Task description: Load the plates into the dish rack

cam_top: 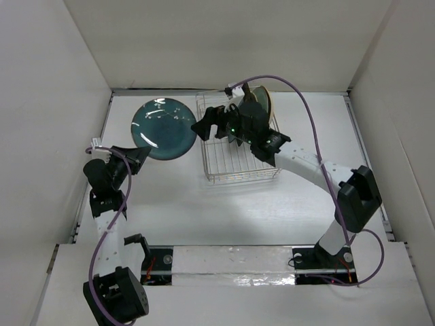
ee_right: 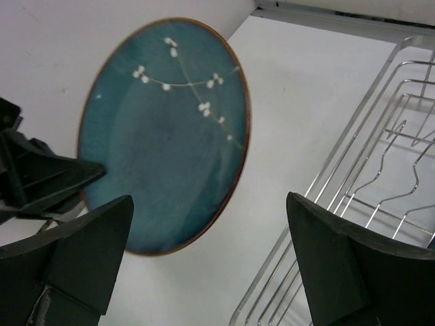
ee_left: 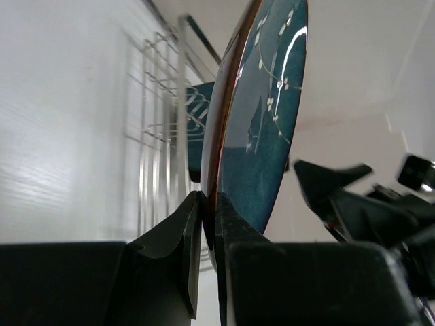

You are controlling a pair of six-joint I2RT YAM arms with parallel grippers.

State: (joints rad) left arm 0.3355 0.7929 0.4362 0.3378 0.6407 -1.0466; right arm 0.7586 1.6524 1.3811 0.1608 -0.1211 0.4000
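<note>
Teal plate (cam_top: 163, 128) with white blossom sprigs is pinched by its rim between the left gripper's (ee_left: 207, 200) closed jaws and stands out beyond them at a tilt. The right gripper (ee_right: 209, 204) has its jaws spread wide and empty. The teal plate is just ahead of them, and the dish rack (cam_top: 241, 175) is beside and beneath. A tan plate (cam_top: 262, 102) stands upright in the rack, behind that wrist.
</note>
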